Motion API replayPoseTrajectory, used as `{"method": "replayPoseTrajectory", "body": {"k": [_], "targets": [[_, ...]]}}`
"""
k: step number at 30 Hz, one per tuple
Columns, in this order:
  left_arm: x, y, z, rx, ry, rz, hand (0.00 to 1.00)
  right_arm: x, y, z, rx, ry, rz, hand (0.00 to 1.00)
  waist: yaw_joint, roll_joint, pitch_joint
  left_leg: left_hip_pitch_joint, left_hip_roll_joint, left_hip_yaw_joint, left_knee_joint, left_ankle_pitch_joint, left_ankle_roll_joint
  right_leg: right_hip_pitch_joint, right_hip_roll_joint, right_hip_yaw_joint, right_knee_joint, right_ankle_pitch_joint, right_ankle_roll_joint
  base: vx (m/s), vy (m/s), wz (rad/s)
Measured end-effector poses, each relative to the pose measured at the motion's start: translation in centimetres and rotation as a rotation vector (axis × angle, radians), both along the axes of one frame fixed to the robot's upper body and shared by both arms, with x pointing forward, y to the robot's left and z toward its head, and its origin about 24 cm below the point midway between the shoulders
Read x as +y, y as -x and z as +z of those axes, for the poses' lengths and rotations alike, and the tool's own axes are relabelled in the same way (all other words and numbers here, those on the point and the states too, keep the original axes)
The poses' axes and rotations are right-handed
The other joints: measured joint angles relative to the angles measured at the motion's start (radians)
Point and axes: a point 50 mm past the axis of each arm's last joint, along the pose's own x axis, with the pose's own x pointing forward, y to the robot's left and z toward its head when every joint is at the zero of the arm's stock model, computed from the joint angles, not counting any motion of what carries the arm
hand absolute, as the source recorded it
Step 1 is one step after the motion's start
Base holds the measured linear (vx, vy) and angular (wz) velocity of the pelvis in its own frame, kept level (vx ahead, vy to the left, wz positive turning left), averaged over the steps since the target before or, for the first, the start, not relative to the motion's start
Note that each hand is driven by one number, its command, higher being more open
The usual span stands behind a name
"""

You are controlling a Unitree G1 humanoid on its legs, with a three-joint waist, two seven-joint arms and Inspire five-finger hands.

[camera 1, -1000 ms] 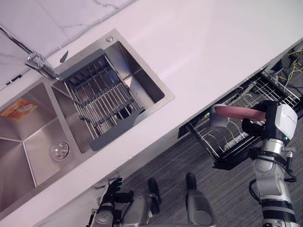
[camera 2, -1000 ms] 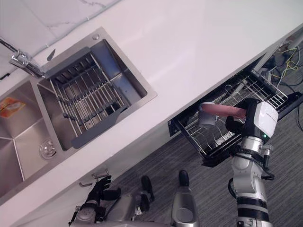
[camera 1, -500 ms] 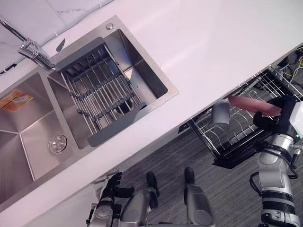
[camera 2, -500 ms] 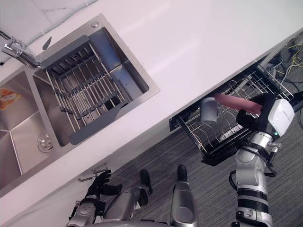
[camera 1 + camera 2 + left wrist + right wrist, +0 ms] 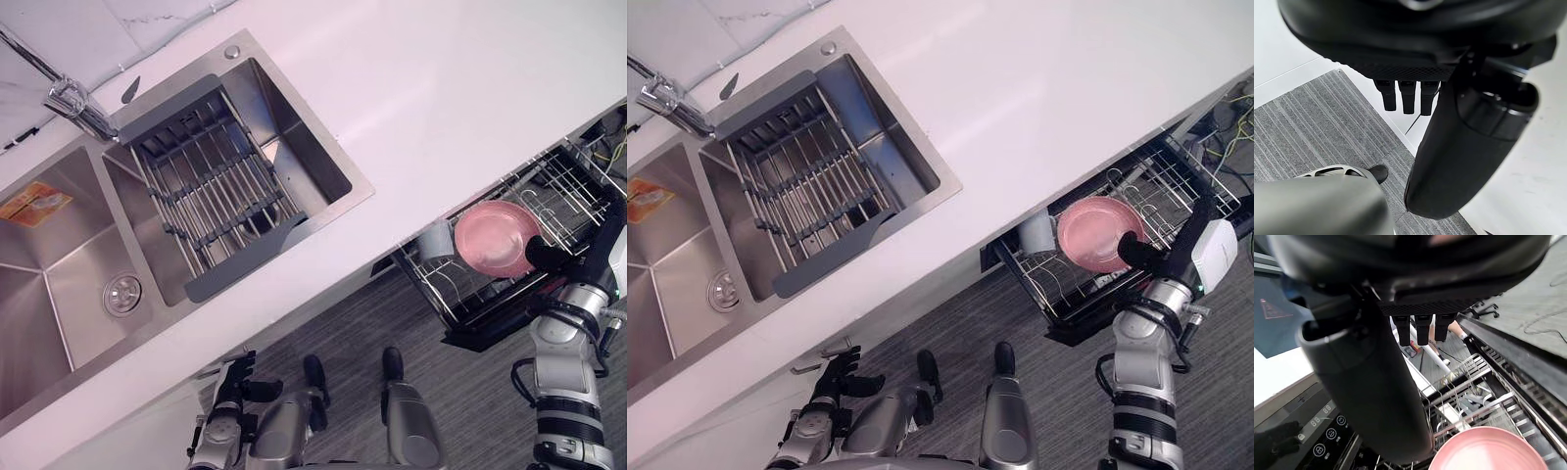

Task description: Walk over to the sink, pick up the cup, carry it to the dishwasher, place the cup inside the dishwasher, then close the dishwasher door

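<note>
A grey cup point(image 5: 437, 240) sits in the pulled-out wire rack point(image 5: 460, 294) of the dishwasher, close under the counter edge. Beside it a pink plate point(image 5: 497, 240) faces up over the rack. My right hand point(image 5: 554, 257) is at the plate's near rim. In the right wrist view its fingers point(image 5: 1420, 330) are straight, the thumb point(image 5: 1376, 396) stands out, and the pink plate point(image 5: 1484, 450) lies just past the thumb. My left hand point(image 5: 230, 387) hangs low by the cabinet front with relaxed fingers point(image 5: 1408, 95), holding nothing.
The white counter point(image 5: 411, 108) runs across the view with a steel double sink point(image 5: 59, 284), a drying rack point(image 5: 211, 196) in its right basin and a tap point(image 5: 73, 103). The dishwasher rack juts out over grey carpet point(image 5: 470, 392). Cables point(image 5: 612, 142) lie at the far right.
The pink plate has turned from edge-on to face-up and come down over the rack. The grey cup now sits lower, nearer the counter edge. The view shifted slightly.
</note>
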Motion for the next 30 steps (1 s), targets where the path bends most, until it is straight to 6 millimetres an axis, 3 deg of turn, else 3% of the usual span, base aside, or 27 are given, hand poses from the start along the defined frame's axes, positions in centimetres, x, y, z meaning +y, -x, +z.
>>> {"method": "replayPoseTrajectory", "body": {"k": [6,12,21,30], "targets": [[0.0,0.0,-0.1,0.017,0.000,0.001,0.90,0.8,0.4,-1.0,-0.018,-0.096,0.024,0.90,0.001,0.000,0.000,0.020,0.000,-0.002,-0.010,0.002,-0.002,0.021,0.000,-0.003,-0.008,0.000,0.000,0.00,0.000,0.00],[0.1,0.1,-0.2,0.030,0.004,0.011,0.90,1.8,4.1,-1.5,-0.143,-0.205,0.016,0.90,0.000,-0.007,-0.001,0.037,0.001,-0.007,-0.019,0.002,-0.002,0.050,0.001,-0.016,-0.032,0.001,0.001,0.01,-0.005,0.05],[1.2,0.6,-0.4,0.057,0.010,0.093,0.90,2.0,10.0,-6.3,-0.118,-0.450,-0.112,0.90,0.000,-0.057,-0.018,0.051,0.019,0.004,0.022,-0.031,-0.006,0.092,0.010,-0.021,-0.055,0.004,0.001,0.00,-0.002,-0.02],[1.5,0.5,-0.3,0.052,0.001,0.095,0.90,1.4,11.7,-10.5,-0.172,-0.779,-0.185,0.90,0.006,-0.065,-0.021,0.015,0.039,0.022,0.099,-0.072,-0.005,0.085,0.016,-0.011,-0.055,0.007,0.004,-0.01,0.006,-0.03]]}}
